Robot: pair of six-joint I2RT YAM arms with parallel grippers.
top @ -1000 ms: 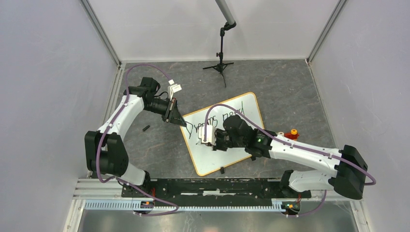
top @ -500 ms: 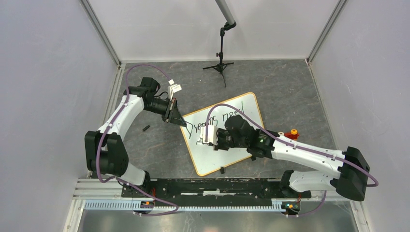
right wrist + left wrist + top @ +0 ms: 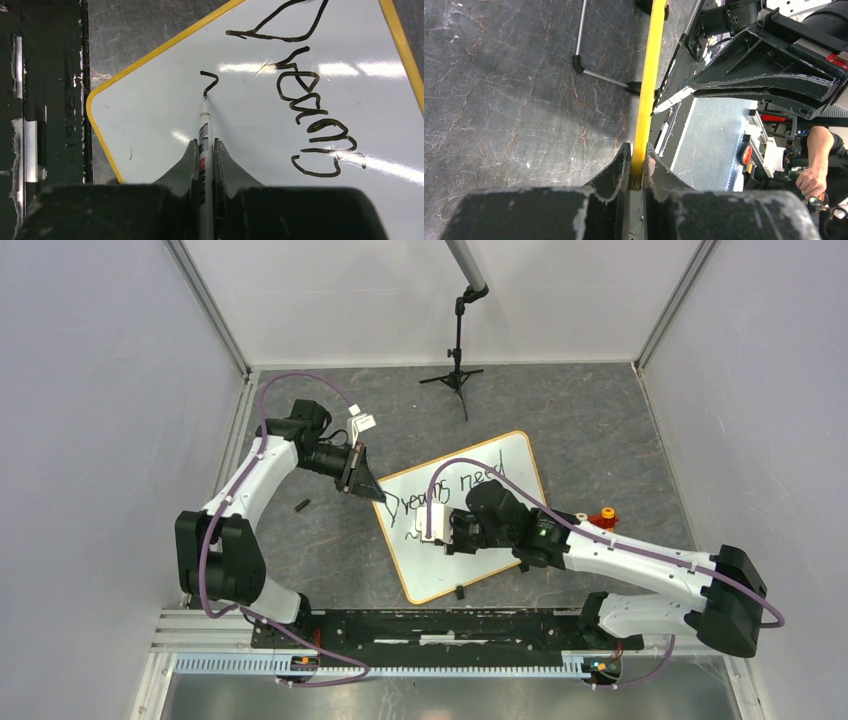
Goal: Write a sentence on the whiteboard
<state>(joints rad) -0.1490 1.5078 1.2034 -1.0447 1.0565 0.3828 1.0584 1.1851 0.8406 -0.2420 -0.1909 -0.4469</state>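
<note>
— Since the last look, what has changed on the large white rectangular whiteboard [image 3: 435, 565] with the thin yellow-orange rim?
— The right arm [image 3: 620, 560] has edged toward 3 o'clock. A short black hooked stroke [image 3: 210, 82] now trails from the tip of the slim white marker [image 3: 205, 125]. It sits under "Dreams", near the board's 8 o'clock side in the overhead view.
— And the black handwritten sentence [image 3: 450, 492] itself?
— Its top line, "Dreams need", slants across the board from 9 toward 2 o'clock, unchanged. The hook looks like the start of a second line, so I judge the writing roughly half done.
— Who holds what?
— The right jaws are pinching the marker's barrel, pressed on it from both sides. The left jaws are pinching the board's yellow edge [image 3: 646, 90] at its 10 o'clock corner and have not shifted. The board is propped on a metal-legged stand above the dark grey stone-patterned table [image 3: 600, 430], where it was.
— Meaning?
— With the board steadied and the first line finished, the remaining words need the bare white stretch toward 4 o'clock.
</note>
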